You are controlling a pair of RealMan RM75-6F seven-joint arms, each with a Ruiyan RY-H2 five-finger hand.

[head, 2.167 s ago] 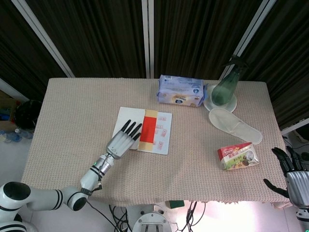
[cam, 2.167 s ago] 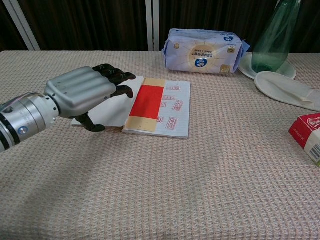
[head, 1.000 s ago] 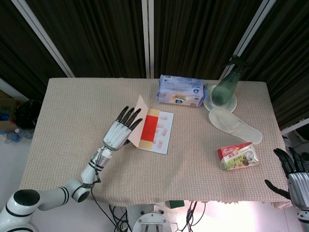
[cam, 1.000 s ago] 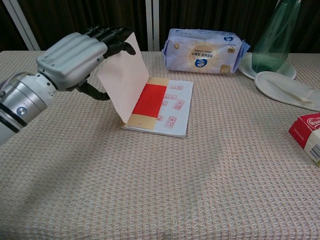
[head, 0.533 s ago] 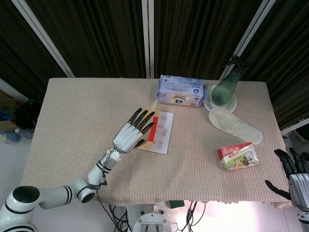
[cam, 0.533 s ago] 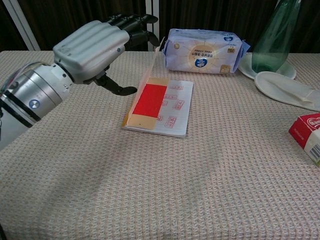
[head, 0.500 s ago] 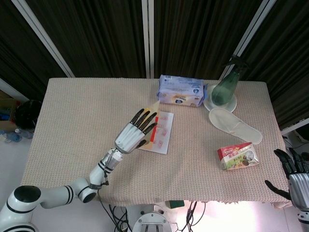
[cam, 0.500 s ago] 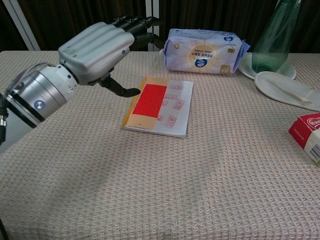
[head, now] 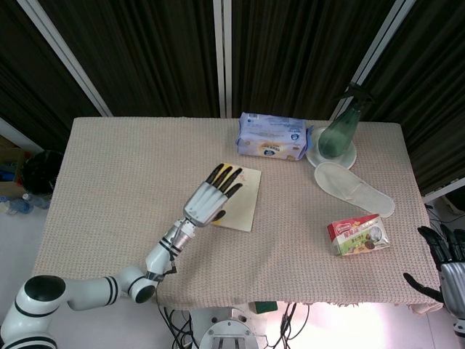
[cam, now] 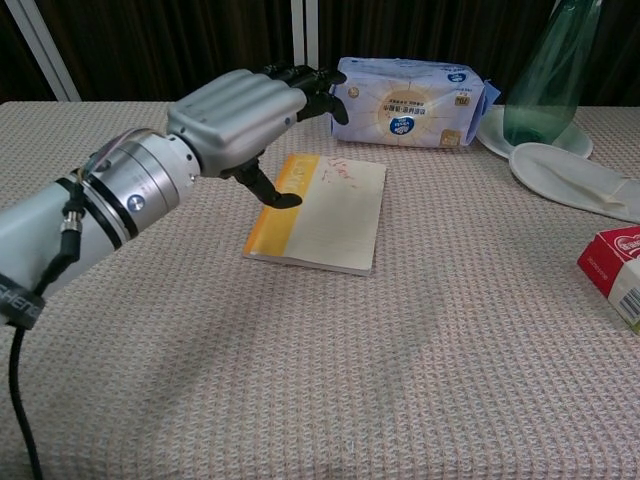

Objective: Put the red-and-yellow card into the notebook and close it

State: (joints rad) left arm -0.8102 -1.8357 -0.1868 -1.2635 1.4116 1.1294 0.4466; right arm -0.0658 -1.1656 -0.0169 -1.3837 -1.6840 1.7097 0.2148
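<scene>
1. Desk (head: 109,182): covered with a beige woven cloth; it carries every item listed below.
2. Left hand (cam: 245,115): held above the left part of the notebook with its palm down, grasping nothing. The dark fingers (head: 227,177) are extended and slightly apart, and the thumb points down toward the cover; contact with the cover cannot be determined.
3. Notebook (cam: 335,215): lies closed and flat near the middle of the desk, its cream cover up, with a yellow band along the spine on its left edge and faint red marks near the far edge. The red-and-yellow card is not visible in either view.
4. Tissue pack (head: 271,137): pale blue, lying behind the notebook near the far edge of the desk.
5. Green spray bottle (head: 340,129): stands upright on a white plate (head: 315,156) to the right of the tissue pack.
6. White slipper (head: 354,188): lies just in front of the plate.
7. Red-and-green carton (head: 357,235): rests near the right front of the desk.
8. Right hand (head: 445,262): at the lower right corner of the head view, off the desk edge, fingers apart and holding nothing.
</scene>
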